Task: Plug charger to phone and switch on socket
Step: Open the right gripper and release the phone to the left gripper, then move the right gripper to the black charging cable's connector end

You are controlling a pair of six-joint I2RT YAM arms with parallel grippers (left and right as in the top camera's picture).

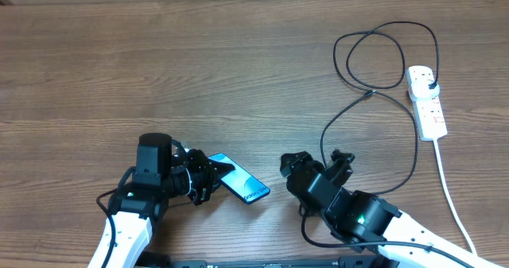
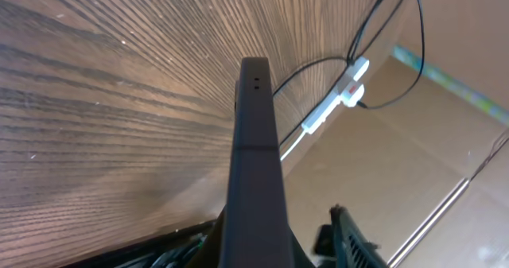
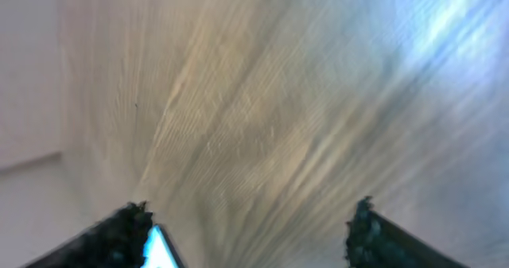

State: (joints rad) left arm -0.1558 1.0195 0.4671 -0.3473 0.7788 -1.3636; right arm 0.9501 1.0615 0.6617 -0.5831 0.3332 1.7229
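Note:
My left gripper (image 1: 200, 179) is shut on the near end of the phone (image 1: 240, 182), which tilts with its teal-blue screen up. In the left wrist view the phone (image 2: 254, 157) shows edge-on and dark. My right gripper (image 1: 316, 161) is open and empty just right of the phone. In the blurred right wrist view, the right gripper (image 3: 254, 236) has a lit phone corner (image 3: 159, 254) by its left finger. The charger cable (image 1: 374, 93) loops from its white plug (image 1: 430, 83) in the socket (image 1: 427, 102) down past the right arm. Its tip is hidden.
The socket's thick white cord (image 1: 449, 188) runs down the right side of the wooden table (image 1: 159, 77). The socket also shows far off in the left wrist view (image 2: 338, 101), with a cardboard wall (image 2: 413, 165) behind it.

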